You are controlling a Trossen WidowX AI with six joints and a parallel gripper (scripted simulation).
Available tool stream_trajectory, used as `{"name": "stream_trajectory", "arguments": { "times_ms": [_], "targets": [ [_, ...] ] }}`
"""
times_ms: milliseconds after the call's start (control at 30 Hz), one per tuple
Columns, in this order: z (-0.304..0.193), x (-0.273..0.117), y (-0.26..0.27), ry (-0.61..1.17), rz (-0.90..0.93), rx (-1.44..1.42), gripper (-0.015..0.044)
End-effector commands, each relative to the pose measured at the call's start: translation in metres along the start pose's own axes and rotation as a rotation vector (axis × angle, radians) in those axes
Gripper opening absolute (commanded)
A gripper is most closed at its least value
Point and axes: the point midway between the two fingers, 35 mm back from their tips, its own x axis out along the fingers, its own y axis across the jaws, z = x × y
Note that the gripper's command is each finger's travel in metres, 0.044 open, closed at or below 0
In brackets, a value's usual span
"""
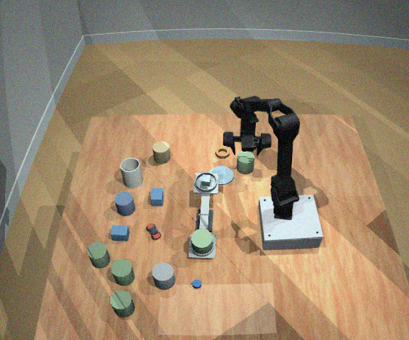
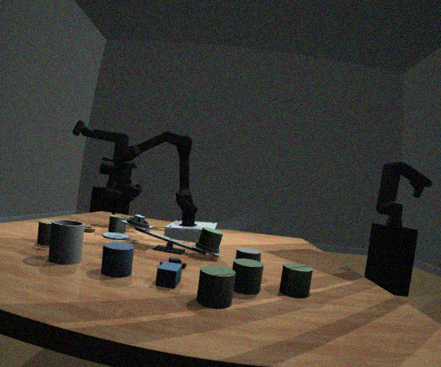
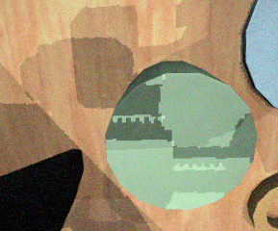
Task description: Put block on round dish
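The lifted green cup [image 1: 245, 166] [image 2: 117, 224] [image 3: 191, 111] stands upright on the table, right of the round dish and apart from it. My gripper [image 1: 246, 151] [image 3: 184, 161] is open just above this cup, with a finger on either side and nothing held. The small block [image 1: 205, 179] [image 2: 139, 218] lies uncovered inside the ring of the balance's raised end. The other green cup [image 1: 201, 238] [image 2: 211, 238] stands on the lowered end of the tilted balance [image 1: 205, 203]. The light-blue round dish [image 1: 227, 174] [image 2: 115, 235] [image 3: 273, 53] lies beside the raised end, with no cup above it.
A yellow ring [image 1: 222, 156] lies close to the lifted cup. Left of the balance are a beige cylinder [image 1: 161, 154], a grey hollow cup [image 1: 132, 176], a blue cylinder [image 1: 125, 205], blue blocks, a red car [image 1: 153, 231] and several green cylinders. A grey cylinder [image 1: 163, 277] stands near a blue disc [image 1: 196, 283].
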Motion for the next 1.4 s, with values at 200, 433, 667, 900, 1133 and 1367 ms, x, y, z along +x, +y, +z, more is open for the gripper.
{"name": "stream_trajectory", "arguments": {
  "times_ms": [200, 433, 667, 900, 1133, 1367],
  "targets": [
    [-0.009, -0.010, 0.000, 0.041, -0.011, 0.071, 0.0260],
    [0.016, -0.021, -0.046, 0.029, -0.021, 0.093, 0.0260],
    [0.087, -0.042, -0.116, -0.007, -0.020, 0.099, 0.0260],
    [0.156, -0.062, -0.151, -0.024, -0.011, 0.103, 0.0260],
    [0.156, -0.060, -0.151, -0.024, -0.011, 0.103, 0.0260],
    [0.156, -0.046, -0.151, -0.024, -0.011, 0.103, 0.0260]
  ]
}}
